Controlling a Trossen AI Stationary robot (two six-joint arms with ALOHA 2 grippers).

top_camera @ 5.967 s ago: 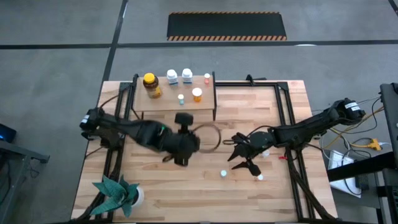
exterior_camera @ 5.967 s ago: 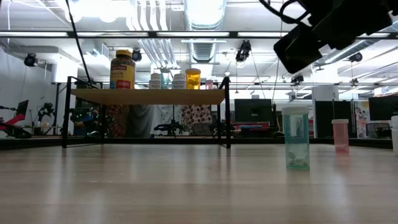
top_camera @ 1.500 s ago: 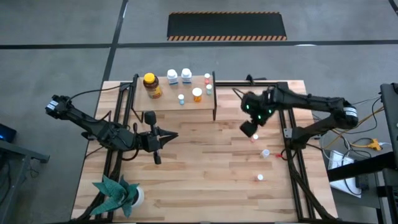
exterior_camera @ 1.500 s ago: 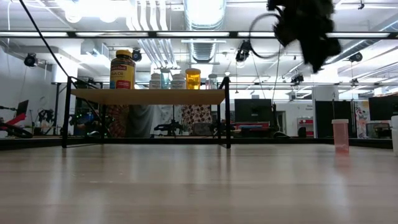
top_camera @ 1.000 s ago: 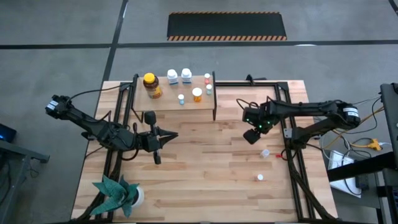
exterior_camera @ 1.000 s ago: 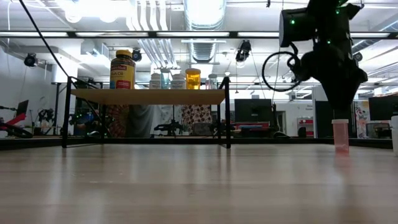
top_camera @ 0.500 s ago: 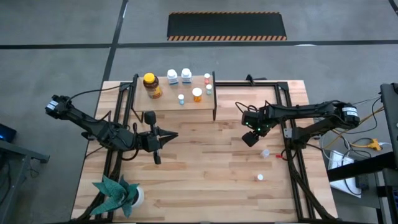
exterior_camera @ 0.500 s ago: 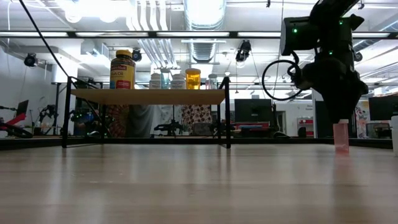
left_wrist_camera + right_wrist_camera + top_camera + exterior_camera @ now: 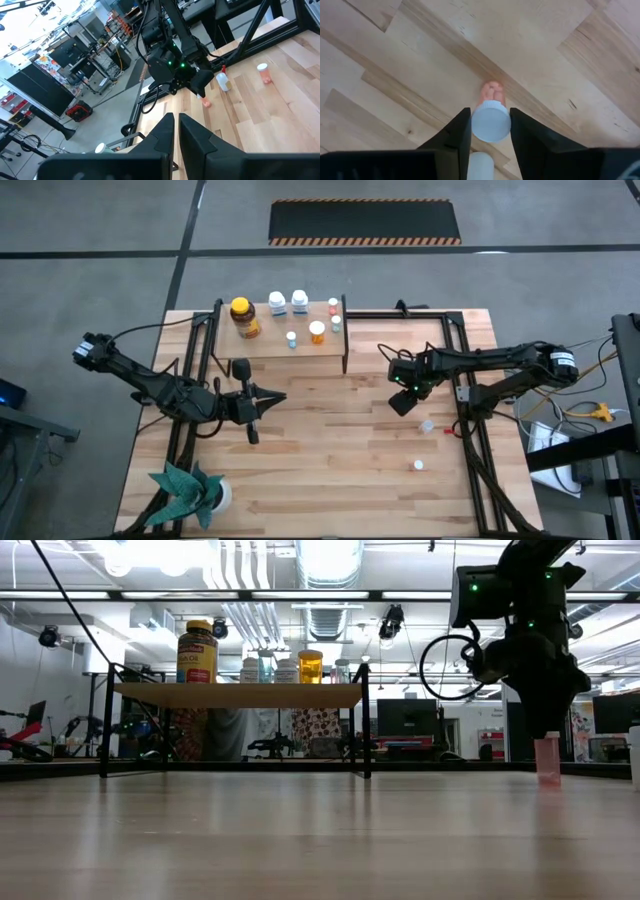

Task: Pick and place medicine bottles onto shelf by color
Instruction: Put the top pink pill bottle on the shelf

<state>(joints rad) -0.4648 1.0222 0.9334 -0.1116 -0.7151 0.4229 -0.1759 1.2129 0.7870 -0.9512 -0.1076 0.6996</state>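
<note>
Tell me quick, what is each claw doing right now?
Left gripper: shut, holding nothing, parked over the table's left side.
Right gripper: closed around a pink bottle with a white cap standing on the table.

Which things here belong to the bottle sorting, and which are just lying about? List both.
Job: shelf; amber jar on it; pink bottle gripped by right end effector; loose bottles.
Lying about: green plant; idle left end effector.
</note>
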